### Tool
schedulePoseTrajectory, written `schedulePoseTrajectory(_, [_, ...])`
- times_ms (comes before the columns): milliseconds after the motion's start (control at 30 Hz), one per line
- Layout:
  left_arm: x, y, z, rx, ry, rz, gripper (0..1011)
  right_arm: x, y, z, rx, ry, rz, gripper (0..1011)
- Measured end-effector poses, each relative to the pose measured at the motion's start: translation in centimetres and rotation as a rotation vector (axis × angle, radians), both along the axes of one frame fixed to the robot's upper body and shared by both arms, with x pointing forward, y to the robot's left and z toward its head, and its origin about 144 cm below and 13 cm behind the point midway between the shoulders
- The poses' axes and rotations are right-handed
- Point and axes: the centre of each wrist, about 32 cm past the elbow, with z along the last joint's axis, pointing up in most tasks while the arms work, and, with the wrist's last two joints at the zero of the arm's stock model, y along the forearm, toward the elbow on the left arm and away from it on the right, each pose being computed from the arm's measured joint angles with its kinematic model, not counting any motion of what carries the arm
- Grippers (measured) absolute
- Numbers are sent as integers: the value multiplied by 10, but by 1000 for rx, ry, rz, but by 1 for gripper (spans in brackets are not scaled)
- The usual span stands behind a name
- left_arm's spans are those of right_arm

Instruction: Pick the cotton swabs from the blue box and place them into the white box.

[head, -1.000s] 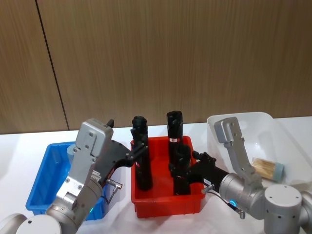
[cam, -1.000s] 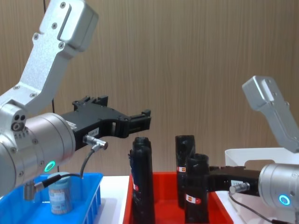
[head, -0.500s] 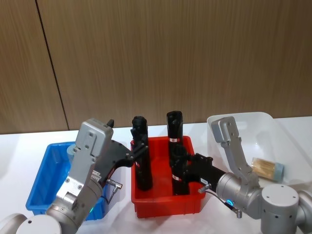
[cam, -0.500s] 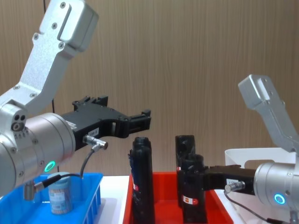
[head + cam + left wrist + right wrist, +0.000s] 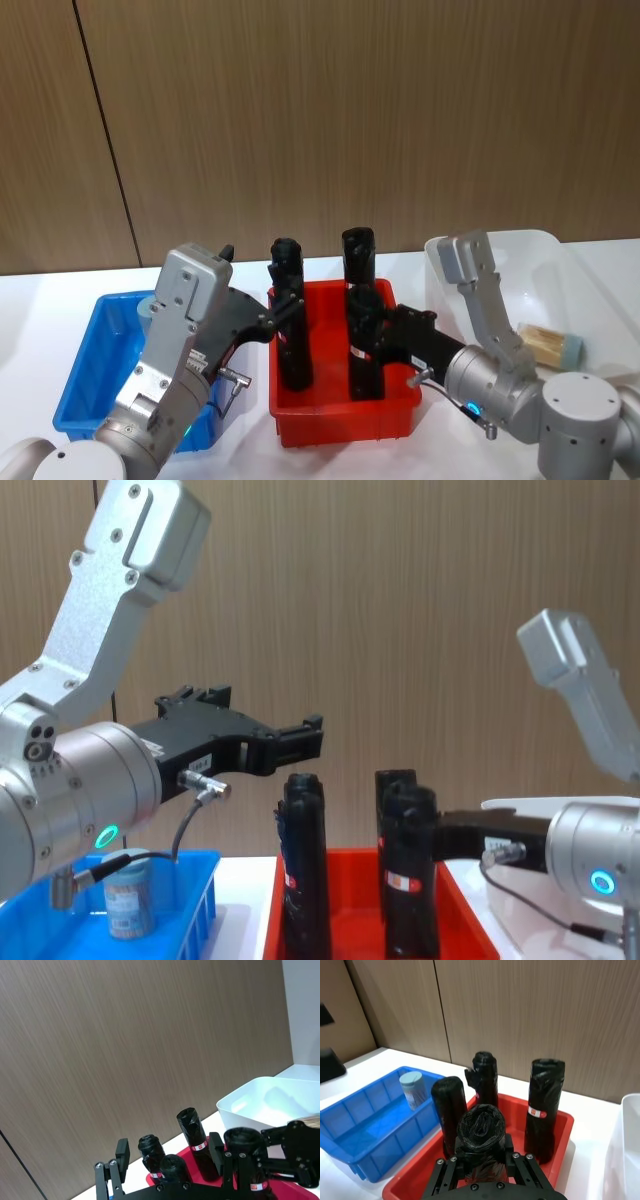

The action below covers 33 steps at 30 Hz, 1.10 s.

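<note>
A white tabletop (image 5: 30, 300) runs under everything, and a brown wood-panelled wall (image 5: 320, 110) closes the room behind.

Far left sits the blue box (image 5: 85, 375), with one jar of cotton swabs (image 5: 128, 890) standing upright inside it; the right wrist view catches that jar's pale lid near the box's back wall, while the chest view shows its side behind the slotted blue wall.

Over the inner edge of the blue box hangs the left gripper (image 5: 290, 742), raised above the table, fingers spread and holding nothing.

In the middle, the red crate (image 5: 345, 420) holds black cylinders (image 5: 290, 320) with red-and-white labels. The right gripper (image 5: 485, 1157) is down in this crate, fingers pinched on one black cylinder (image 5: 365, 345), clearest in the right wrist view, where the cylinder's crumpled top sits right between the fingers.

At the right stands the white box (image 5: 585, 290). The head view looks down inside and finds a second jar of cotton swabs (image 5: 550, 345) lying on its side; the chest view gets just the box's rim.
</note>
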Motion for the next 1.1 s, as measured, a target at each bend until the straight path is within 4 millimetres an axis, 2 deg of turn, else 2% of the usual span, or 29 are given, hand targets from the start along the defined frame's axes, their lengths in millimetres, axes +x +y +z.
schedulePoseTrajectory(500, [0,0,0,0,0,0,1004,-5,-11,34,23,-110,-29,363])
schedulePoseTrajectory(1100, [0,0,0,0,0,0,1004,-4,-37,74,44,-226,-107,363])
